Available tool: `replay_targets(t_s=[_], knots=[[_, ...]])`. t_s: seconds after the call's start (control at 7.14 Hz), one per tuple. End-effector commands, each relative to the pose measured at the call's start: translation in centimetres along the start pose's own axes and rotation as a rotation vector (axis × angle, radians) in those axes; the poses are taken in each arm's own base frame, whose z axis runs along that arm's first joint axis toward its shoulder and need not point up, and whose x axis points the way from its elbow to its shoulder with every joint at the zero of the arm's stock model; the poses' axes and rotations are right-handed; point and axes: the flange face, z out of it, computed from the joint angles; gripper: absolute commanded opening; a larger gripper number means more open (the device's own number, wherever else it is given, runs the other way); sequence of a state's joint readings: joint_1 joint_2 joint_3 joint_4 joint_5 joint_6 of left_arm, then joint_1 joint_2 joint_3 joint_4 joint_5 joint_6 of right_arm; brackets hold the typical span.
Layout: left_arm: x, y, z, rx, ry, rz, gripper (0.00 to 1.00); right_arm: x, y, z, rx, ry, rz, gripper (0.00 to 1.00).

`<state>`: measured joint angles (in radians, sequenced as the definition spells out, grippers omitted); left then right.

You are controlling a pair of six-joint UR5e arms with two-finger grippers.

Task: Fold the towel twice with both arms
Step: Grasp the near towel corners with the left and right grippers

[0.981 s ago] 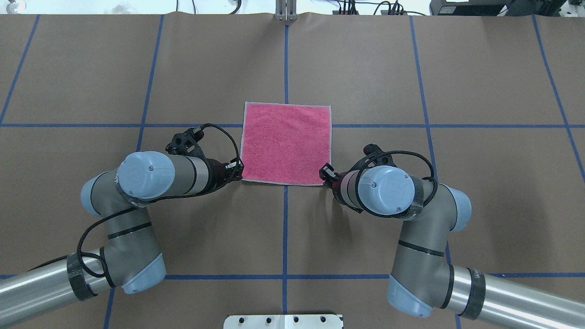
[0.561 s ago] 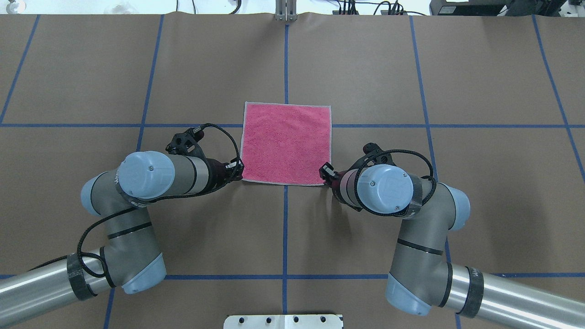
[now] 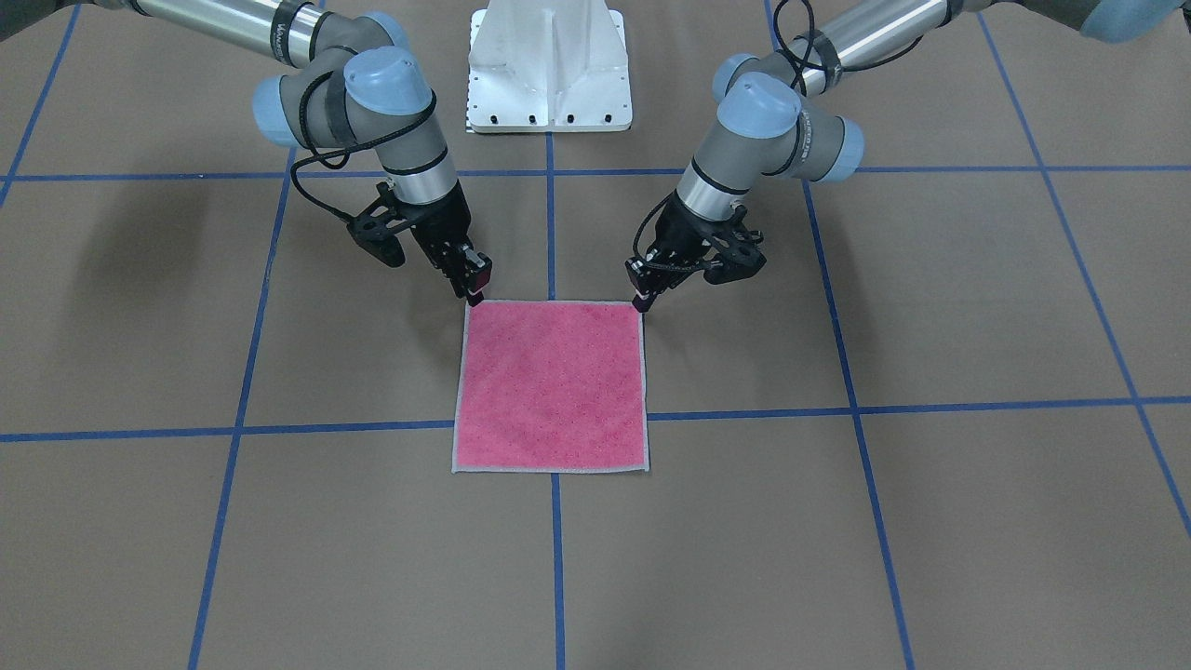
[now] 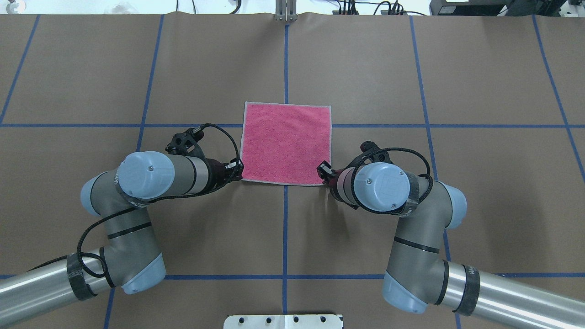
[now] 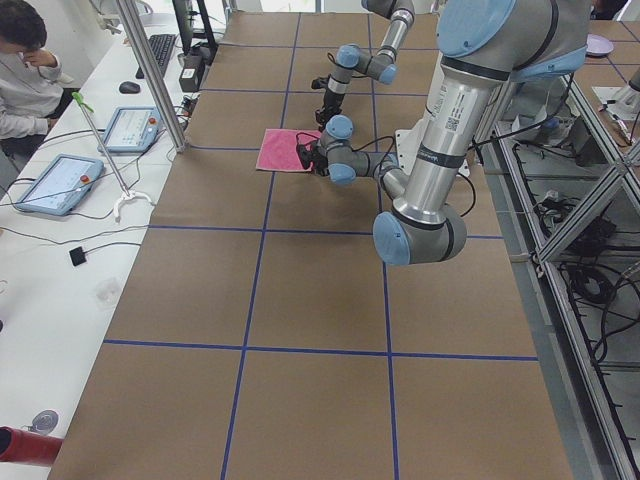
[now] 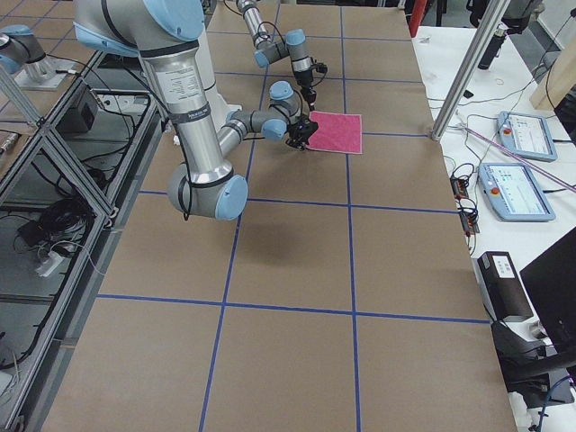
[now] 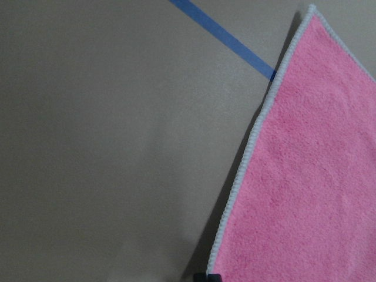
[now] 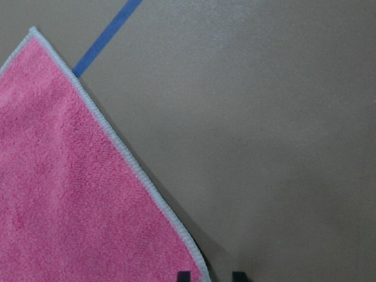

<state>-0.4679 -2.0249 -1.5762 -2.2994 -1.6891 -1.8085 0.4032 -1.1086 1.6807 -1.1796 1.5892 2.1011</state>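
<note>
Blue tape lines (image 4: pixel 286 64) grid the brown table (image 4: pixel 91 68), a white base (image 3: pixel 549 74) stands at the robot's edge, and a man (image 5: pixel 22 70) sits off to one side. Both arms bend inward and slant down: the left end effector (image 4: pixel 236 170) is at the near left corner of the towel (image 4: pixel 286 142), its fingertips shut, while the right end effector (image 4: pixel 323 170) is at the near right corner, its fingertips (image 8: pixel 183 275) narrowly apart astride the edging. The towel lies flat and square at the table's middle, pink face up, with a light grey edge

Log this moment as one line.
towel: flat, pink up, unfolded; left end effector: at towel corner; right end effector: open, straddling towel corner
</note>
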Motion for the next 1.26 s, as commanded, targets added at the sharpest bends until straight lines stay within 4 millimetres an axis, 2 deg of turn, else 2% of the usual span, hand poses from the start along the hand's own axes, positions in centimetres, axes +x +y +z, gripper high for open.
replay_targets(t_s=[0.0,0.14,0.28,0.42,0.84,1.12], knots=[[0.0,0.0,0.0,0.000,0.001,0.000,0.00,-0.1,-0.1,0.1,0.002,0.000,-0.003,0.36],[0.0,0.0,0.0,0.000,-0.001,0.000,0.00,0.0,0.0,0.1,0.001,0.001,-0.004,0.35],[0.0,0.0,0.0,0.000,-0.001,0.000,0.00,-0.1,-0.2,0.2,0.003,0.000,-0.001,0.22],[0.0,0.0,0.0,0.000,0.001,0.000,0.00,-0.1,-0.2,0.1,0.001,-0.004,-0.001,0.01],[0.2,0.1,-0.3,-0.003,0.006,0.001,0.00,-0.7,-1.0,-0.4,0.006,-0.020,0.008,0.00],[0.8,0.5,-1.1,-0.034,0.017,0.003,0.00,-1.5,-1.2,-1.9,-0.004,-0.046,0.013,0.00]])
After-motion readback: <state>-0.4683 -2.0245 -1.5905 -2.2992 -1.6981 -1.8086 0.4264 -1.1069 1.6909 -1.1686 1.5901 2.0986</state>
